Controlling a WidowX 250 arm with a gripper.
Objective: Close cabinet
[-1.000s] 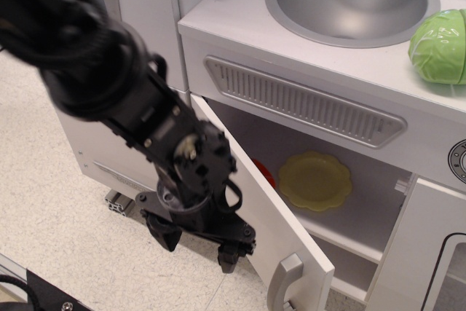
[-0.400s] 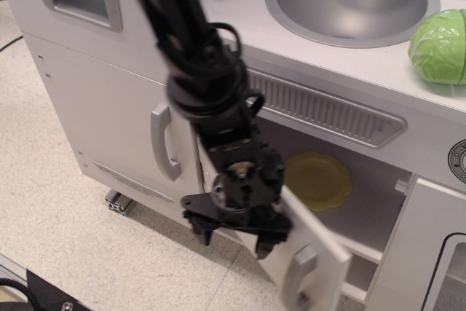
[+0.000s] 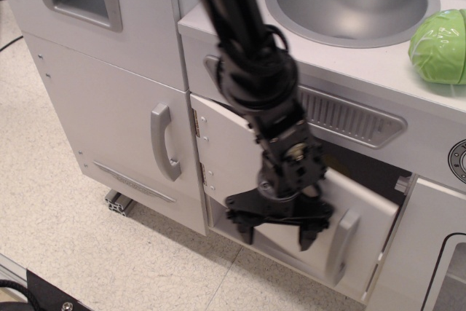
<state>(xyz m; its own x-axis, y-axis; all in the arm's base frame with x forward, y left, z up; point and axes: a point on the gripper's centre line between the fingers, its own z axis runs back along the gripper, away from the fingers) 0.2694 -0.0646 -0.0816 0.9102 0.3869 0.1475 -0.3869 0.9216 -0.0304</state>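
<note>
Speckled floor (image 3: 65,202) fills the lower left of the frame. Claw (image 3: 278,233), fingers spread and holding nothing, sits at lower centre against the cabinet (image 3: 306,180) door (image 3: 240,158), which stands nearly shut. Handle (image 3: 341,245) lies just right of the claw.

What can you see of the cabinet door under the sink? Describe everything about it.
The cabinet door is a flat, squarish white panel, seemingly painted wood, with two small metal hinges on its left edge and a pale grey bar handle near its free right edge. It stands nearly shut, a dark gap left at the top right. The black end effector, fingers spread, is in front of its face; contact is unclear.
</note>
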